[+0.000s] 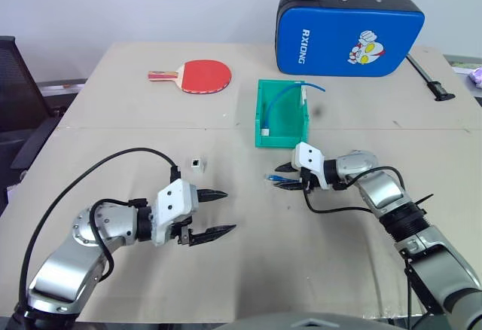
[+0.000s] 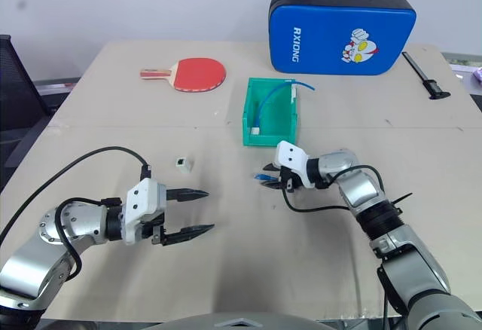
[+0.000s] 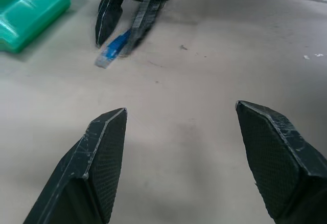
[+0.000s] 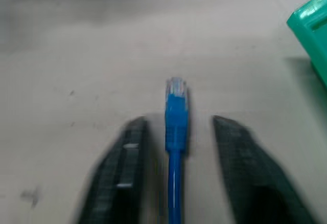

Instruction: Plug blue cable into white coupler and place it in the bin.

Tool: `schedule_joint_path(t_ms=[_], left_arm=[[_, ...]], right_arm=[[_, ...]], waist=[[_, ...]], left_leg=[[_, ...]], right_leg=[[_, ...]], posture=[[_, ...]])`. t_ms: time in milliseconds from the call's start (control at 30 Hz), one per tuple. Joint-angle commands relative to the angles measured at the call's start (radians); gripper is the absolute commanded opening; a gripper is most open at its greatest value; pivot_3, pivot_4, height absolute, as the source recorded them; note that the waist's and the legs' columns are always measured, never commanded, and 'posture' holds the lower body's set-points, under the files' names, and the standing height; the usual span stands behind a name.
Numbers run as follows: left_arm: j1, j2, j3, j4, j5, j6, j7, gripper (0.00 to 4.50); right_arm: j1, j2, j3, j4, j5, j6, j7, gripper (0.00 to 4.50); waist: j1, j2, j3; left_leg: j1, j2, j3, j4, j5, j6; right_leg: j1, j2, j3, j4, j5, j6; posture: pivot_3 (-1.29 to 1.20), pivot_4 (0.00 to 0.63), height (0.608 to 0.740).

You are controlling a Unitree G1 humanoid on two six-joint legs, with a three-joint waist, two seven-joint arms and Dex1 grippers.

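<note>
The blue cable (image 4: 176, 111) lies on the table with its clear plug pointing away from my right gripper (image 1: 275, 182). That gripper is open, one finger on each side of the plug end and a gap on both sides. The rest of the cable is hidden under the hand. The white coupler (image 1: 196, 163) stands alone on the table, just beyond my left gripper (image 1: 230, 211), which is open and holds nothing. The green bin (image 1: 260, 115) sits behind the right gripper.
Inside the bin lie another blue cable (image 1: 282, 93) and a small white block (image 1: 266, 130). A red paddle (image 1: 202, 75) and a blue padded case (image 1: 350, 34) are at the back, with a black caliper (image 1: 429, 80) at the far right.
</note>
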Motion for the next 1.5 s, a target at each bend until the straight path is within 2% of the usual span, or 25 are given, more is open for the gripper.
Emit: schedule_joint_path(t_ms=[33,100,300,433,567,733,767,800,833,867,900,1000,1033,1200,1300,1433,1500], left_arm=[[-0.067,-0.035,-0.031,0.039,0.067,0.006,0.07,3.48],[-0.127,-0.072,-0.08,0.082,0.135,0.016,0.127,3.48],[-0.42,-0.237,-0.302,0.342,0.309,-0.028,0.153,3.48],[-0.577,-0.312,-0.367,0.511,0.366,-0.069,0.135,3.48],[-0.694,-0.329,-0.454,0.672,0.422,-0.158,0.016,3.48],[-0.754,-0.336,-0.494,0.771,0.427,-0.215,-0.115,3.48],[-0.762,-0.334,-0.501,0.785,0.436,-0.224,-0.133,3.23],[-0.769,-0.332,-0.507,0.799,0.443,-0.231,-0.148,2.94],[-0.776,-0.331,-0.511,0.811,0.45,-0.236,-0.16,2.94],[-0.786,-0.333,-0.511,0.828,0.457,-0.242,-0.165,2.33],[-0.794,-0.337,-0.511,0.843,0.462,-0.248,-0.167,2.04],[-0.811,-0.348,-0.507,0.872,0.468,-0.26,-0.172,0.66],[-0.815,-0.351,-0.506,0.879,0.469,-0.262,-0.173,0.07],[-0.796,-0.356,-0.467,0.822,0.423,-0.207,-0.181,0.02],[-0.794,-0.407,-0.387,0.748,0.315,-0.102,-0.158,0.02],[-0.781,-0.485,-0.279,0.576,0.102,0.192,-0.12,0.02],[-0.772,-0.503,-0.246,0.518,0.024,0.318,-0.102,0.02]], right_arm=[[0.045,-0.023,-0.104,-0.1,0.058,-0.004,-0.036,3.67],[0.108,-0.055,-0.158,-0.207,0.112,0.047,-0.034,3.67],[0.491,-0.144,-0.366,-0.584,0.302,0.198,-0.106,3.67],[0.695,-0.177,-0.443,-0.685,0.333,0.206,-0.132,3.67],[0.852,-0.165,-0.526,-0.75,0.353,0.182,-0.187,3.67],[0.9,-0.14,-0.542,-0.787,0.338,0.135,-0.245,3.67],[0.902,-0.138,-0.544,-0.791,0.34,0.134,-0.253,3.73],[0.906,-0.137,-0.546,-0.796,0.343,0.133,-0.258,3.97],[0.908,-0.134,-0.548,-0.798,0.341,0.124,-0.265,3.97],[0.908,-0.131,-0.55,-0.799,0.343,0.118,-0.271,4.44],[0.912,-0.13,-0.55,-0.799,0.34,0.104,-0.273,4.5],[0.913,-0.138,-0.54,-0.796,0.344,0.094,-0.267,4.5],[0.909,-0.14,-0.537,-0.793,0.345,0.091,-0.266,4.5],[0.887,-0.138,-0.52,-0.763,0.343,0.079,-0.26,4.5],[0.87,-0.119,-0.494,-0.764,0.386,0.115,-0.258,4.5],[0.819,-0.024,-0.464,-0.797,0.588,0.269,-0.326,4.5],[0.792,-0.001,-0.443,-0.796,0.637,0.324,-0.341,4.5]], waist=[[0.001,0.0,0.0],[0.006,0.001,0.001],[0.018,0.0,0.0],[0.02,0.0,0.0],[0.009,-0.001,0.0],[-0.005,-0.001,0.0],[-0.004,-0.001,0.0],[-0.002,-0.001,0.0],[0.0,-0.001,0.0],[0.0,-0.001,0.0],[0.0,-0.001,0.0],[0.0,-0.001,0.0],[0.0,-0.001,0.0],[-0.001,-0.001,0.0],[0.0,-0.001,0.0],[0.001,-0.002,0.0],[0.0,-0.002,0.0]], left_leg=[[0.0,0.0,-0.001,0.0,0.0,0.001],[0.0,-0.001,-0.001,0.0,-0.001,0.002],[-0.001,-0.001,-0.003,0.001,-0.001,0.002],[-0.001,-0.002,-0.003,0.002,-0.002,0.003],[0.0,-0.002,-0.002,0.002,-0.002,0.003],[0.003,-0.002,0.0,0.002,-0.002,0.003],[0.004,-0.002,0.0,0.002,-0.002,0.004],[0.004,-0.002,0.0,0.002,-0.002,0.004],[0.004,-0.002,0.0,0.002,-0.002,0.003],[0.003,-0.002,-0.001,0.002,-0.002,0.003],[0.003,-0.002,-0.001,0.002,-0.002,0.003],[0.003,-0.002,-0.001,0.003,-0.002,0.003],[0.003,-0.002,-0.001,0.003,-0.002,0.003],[0.004,-0.002,-0.001,0.004,-0.002,0.004],[0.003,-0.001,-0.002,0.004,-0.002,0.004],[0.001,0.001,-0.005,0.006,-0.002,0.003],[0.0,0.001,-0.006,0.007,-0.001,0.003]], right_leg=[[0.0,0.0,-0.001,0.001,0.0,0.0],[0.0,0.0,-0.001,0.001,0.0,0.0],[0.001,0.001,0.0,0.001,0.0,0.001],[0.001,0.002,0.0,0.001,0.0,0.001],[0.002,0.004,0.001,0.002,0.0,0.001],[0.003,0.005,0.003,0.002,0.0,0.001],[0.003,0.005,0.003,0.002,0.0,0.001],[0.003,0.005,0.003,0.002,0.0,0.001],[0.003,0.006,0.003,0.002,0.0,0.001],[0.004,0.006,0.003,0.002,0.0,0.001],[0.004,0.006,0.003,0.002,0.0,0.001],[0.004,0.006,0.003,0.002,0.0,0.001],[0.004,0.006,0.003,0.002,0.0,0.001],[0.004,0.006,0.004,0.002,0.0,0.001],[0.004,0.006,0.003,0.003,0.0,0.001],[0.004,0.005,0.001,0.003,0.0,0.001],[0.004,0.004,0.001,0.004,0.0,0.001]], posture=[[0.0,0.15,0.681],[0.0,0.15,0.681],[0.0,0.15,0.681],[0.0,0.15,0.681],[0.0,0.15,0.681],[0.0,0.15,0.681],[0.0,0.15,0.681],[0.0,0.15,0.681],[0.0,0.15,0.681],[0.0,0.15,0.681],[0.0,0.15,0.681],[0.0,0.15,0.681],[0.0,0.15,0.681],[0.0,0.15,0.681],[0.0,0.15,0.681],[0.0,0.15,0.681],[0.0,0.15,0.681]])
